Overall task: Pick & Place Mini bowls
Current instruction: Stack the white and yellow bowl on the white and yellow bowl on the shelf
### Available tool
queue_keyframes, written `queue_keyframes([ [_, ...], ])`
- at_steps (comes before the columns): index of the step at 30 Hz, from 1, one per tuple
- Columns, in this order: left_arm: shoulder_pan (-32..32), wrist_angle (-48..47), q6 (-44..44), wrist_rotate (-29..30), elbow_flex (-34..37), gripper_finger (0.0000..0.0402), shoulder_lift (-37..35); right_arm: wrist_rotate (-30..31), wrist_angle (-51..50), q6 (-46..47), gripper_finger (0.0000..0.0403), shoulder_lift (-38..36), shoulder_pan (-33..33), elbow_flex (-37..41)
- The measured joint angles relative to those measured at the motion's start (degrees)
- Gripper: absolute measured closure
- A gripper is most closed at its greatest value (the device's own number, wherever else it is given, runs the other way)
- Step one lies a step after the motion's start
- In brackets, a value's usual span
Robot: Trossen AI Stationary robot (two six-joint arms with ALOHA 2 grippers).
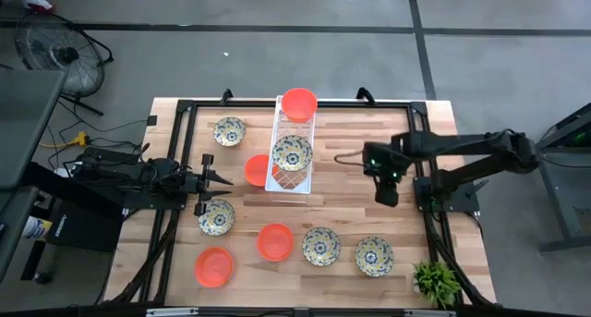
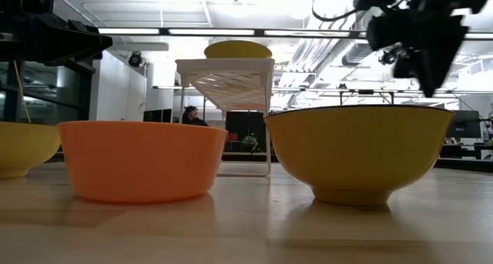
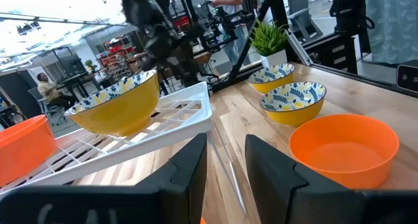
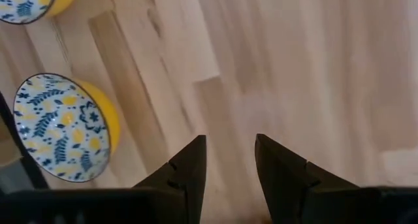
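In the high view, a floral bowl and an orange bowl sit in the white lattice tray. Another orange bowl stands against the tray's left side. Floral bowls and orange bowls rest on the table. My left gripper is open, level, left of the tray; it shows open in the left wrist view. My right gripper hangs open over bare wood right of the tray, its fingers apart.
A potted plant stands at the table's near right corner. The tray stands level, with the floral bowl on it. Bare wood lies between the tray and the right arm. A fan stands on the floor beyond the table.
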State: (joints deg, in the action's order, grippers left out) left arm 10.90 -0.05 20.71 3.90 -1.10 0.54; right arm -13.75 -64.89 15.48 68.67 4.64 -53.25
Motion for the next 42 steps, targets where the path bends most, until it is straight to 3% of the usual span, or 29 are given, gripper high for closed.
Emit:
queue_keyframes([
  [9, 0.0, 0.0, 0.0, 0.0, 0.0, 0.0300, 0.0, 0.0, 6.4, 25.3, 0.0284, -3.8, -15.1, 8.1],
  [17, 0.0, 0.0, 0.0, 0.0, 0.0, 0.0300, 0.0, 0.4, 15.2, 40.2, 0.0284, -3.8, -24.6, 12.4],
  [24, 0.0, 0.0, 0.0, 0.0, 0.0, 0.0300, 0.0, 0.9, 17.9, 43.2, 0.0254, 0.0, -28.7, 12.9],
  [30, 0.0, 0.0, 0.0, 0.0, 0.0, 0.0300, 0.0, -1.2, 26.0, 46.6, 0.0230, 4.0, -31.1, 12.9],
  [42, 0.0, 0.0, 0.0, 0.0, 0.0, 0.0300, 0.0, -1.3, 28.1, 47.2, 0.0242, 10.9, -32.2, 12.9],
])
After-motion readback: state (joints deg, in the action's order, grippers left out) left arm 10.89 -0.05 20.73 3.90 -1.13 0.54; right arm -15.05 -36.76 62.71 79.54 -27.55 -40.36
